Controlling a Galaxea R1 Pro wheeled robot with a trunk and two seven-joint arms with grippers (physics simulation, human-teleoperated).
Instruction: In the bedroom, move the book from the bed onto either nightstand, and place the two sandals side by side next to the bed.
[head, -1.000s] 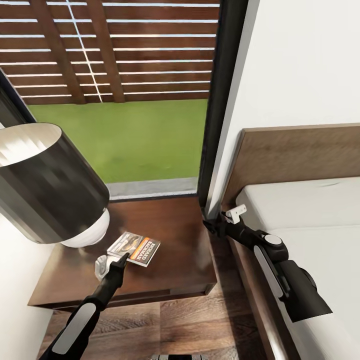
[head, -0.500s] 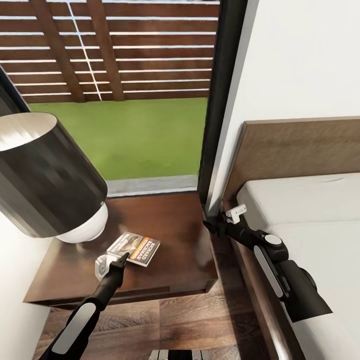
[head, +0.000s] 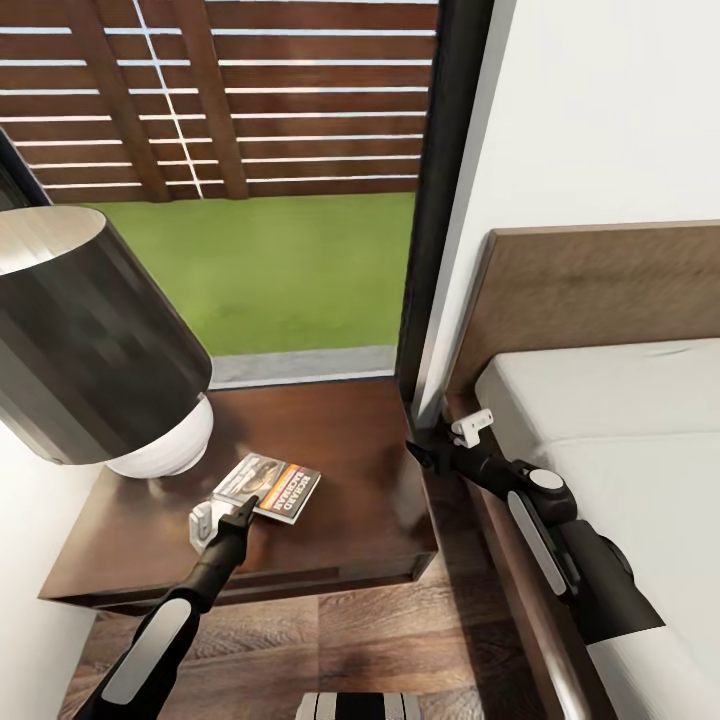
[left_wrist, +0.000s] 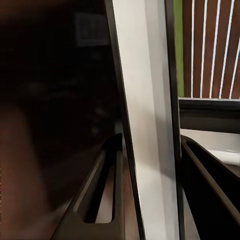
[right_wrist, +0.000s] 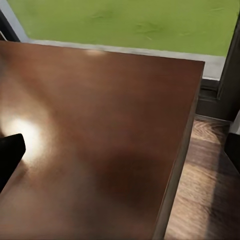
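While the book (head: 268, 487) lies unmoved on the nightstand (head: 350, 470) beside the lamp (head: 95, 340), my left gripper (head: 222, 522) stays open at its near edge; my right gripper's (head: 450, 440) state I cannot tell.

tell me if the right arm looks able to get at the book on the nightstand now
Probably yes: the right gripper hangs beside the nightstand, and bare top lies between it and the book.
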